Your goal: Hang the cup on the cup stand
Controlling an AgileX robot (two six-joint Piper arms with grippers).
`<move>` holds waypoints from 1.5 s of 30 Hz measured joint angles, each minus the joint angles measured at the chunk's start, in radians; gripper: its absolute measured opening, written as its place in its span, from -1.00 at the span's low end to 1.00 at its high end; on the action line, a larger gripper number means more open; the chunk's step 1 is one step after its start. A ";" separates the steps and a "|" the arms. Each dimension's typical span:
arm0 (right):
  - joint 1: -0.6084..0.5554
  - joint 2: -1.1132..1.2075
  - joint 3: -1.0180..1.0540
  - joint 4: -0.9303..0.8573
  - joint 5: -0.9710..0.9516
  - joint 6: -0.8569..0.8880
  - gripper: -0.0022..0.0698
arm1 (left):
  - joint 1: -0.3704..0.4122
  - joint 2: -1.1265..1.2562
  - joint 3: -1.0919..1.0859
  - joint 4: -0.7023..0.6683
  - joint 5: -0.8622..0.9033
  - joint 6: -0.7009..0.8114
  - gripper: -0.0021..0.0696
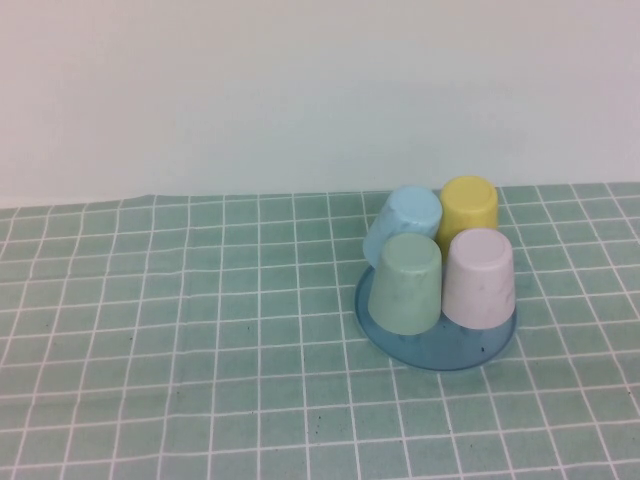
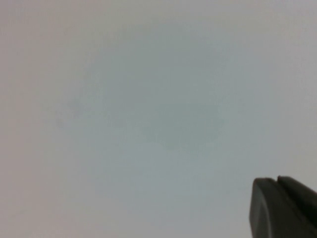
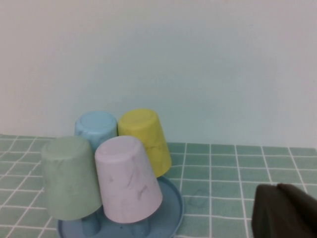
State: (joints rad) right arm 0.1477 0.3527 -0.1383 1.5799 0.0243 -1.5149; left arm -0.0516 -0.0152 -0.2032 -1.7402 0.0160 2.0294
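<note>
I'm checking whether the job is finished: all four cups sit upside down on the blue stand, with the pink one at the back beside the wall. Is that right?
Not quite. The pink cup is at the front of the blue stand, beside the green cup; the yellow cup and blue cup are behind. The high view shows it. All four are upside down.

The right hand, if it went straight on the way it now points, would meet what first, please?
Probably nothing soon: the shut right hand points past the cup stand, whose pink cup sits off to one side. Ahead lies checked table, then the pale wall. Depth is unclear.
</note>
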 joint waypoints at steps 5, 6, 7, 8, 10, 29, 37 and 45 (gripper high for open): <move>0.000 0.000 0.000 0.000 0.000 0.000 -0.94 | 0.001 0.000 0.004 0.000 -0.016 -0.011 -0.94; 0.000 0.000 0.000 0.000 0.000 0.000 -0.94 | 0.001 0.000 0.009 0.000 -0.004 -0.024 -0.94; 0.000 0.000 0.000 0.000 0.000 0.000 -0.94 | 0.001 0.000 0.015 0.000 0.006 -0.038 -0.94; 0.000 0.000 0.000 0.000 0.000 0.000 -0.94 | 0.001 0.000 0.023 0.005 0.023 -0.085 -0.94; 0.000 0.000 0.000 0.000 0.000 0.000 -0.94 | 0.001 0.000 0.030 0.230 0.036 -0.324 -0.94; 0.000 0.000 0.000 0.000 0.003 0.000 -0.94 | 0.001 0.000 0.205 1.740 0.224 -1.955 -0.94; 0.000 0.000 0.002 0.000 0.006 0.000 -0.94 | -0.001 0.000 0.205 1.682 0.301 -1.950 -0.94; 0.000 0.000 0.002 0.000 0.008 0.000 -0.94 | -0.001 0.000 0.205 1.680 0.301 -1.950 -0.94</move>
State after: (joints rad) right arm 0.1477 0.3527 -0.1366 1.5799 0.0319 -1.5149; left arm -0.0524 -0.0152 0.0015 -0.0600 0.3172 0.0795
